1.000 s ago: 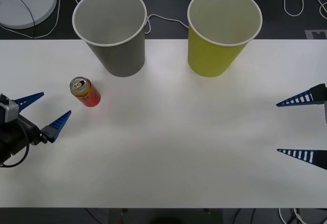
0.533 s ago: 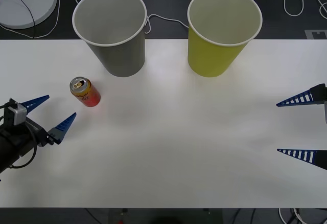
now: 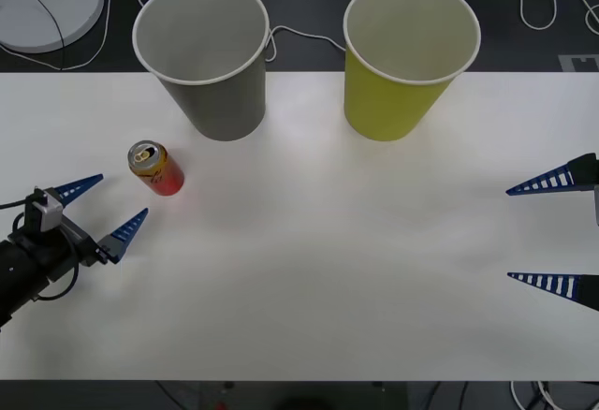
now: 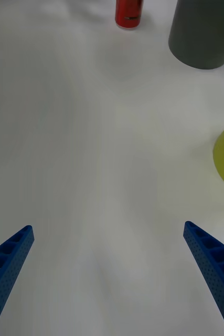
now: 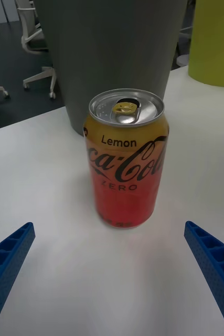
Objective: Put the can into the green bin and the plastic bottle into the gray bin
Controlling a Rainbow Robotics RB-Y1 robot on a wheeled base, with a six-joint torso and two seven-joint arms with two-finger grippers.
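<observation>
The red-orange can (image 3: 157, 168) stands upright on the white table, left of centre, in front of the gray bin (image 3: 204, 54). The yellow-green bin (image 3: 408, 56) stands to the right of the gray one. My left gripper (image 3: 112, 206) is open, low over the table, a short way from the can and pointing at it; the left wrist view shows the can (image 5: 126, 163) centred between and beyond the blue fingers, with the gray bin (image 5: 112, 47) behind it. My right gripper (image 3: 552, 232) is open at the right edge, far from everything. The plastic bottle is out of view.
The white table (image 3: 328, 270) has wide bare room between the two arms. Behind its far edge lie a round white disc (image 3: 47, 3) and white cables (image 3: 299, 36) on a dark floor. The right wrist view shows the can (image 4: 129, 13) and gray bin (image 4: 203, 34) far across the table.
My left gripper has moved to the right and a little toward the near edge, closing in on the can, fingers still open. The right arm, can and bins have not moved.
</observation>
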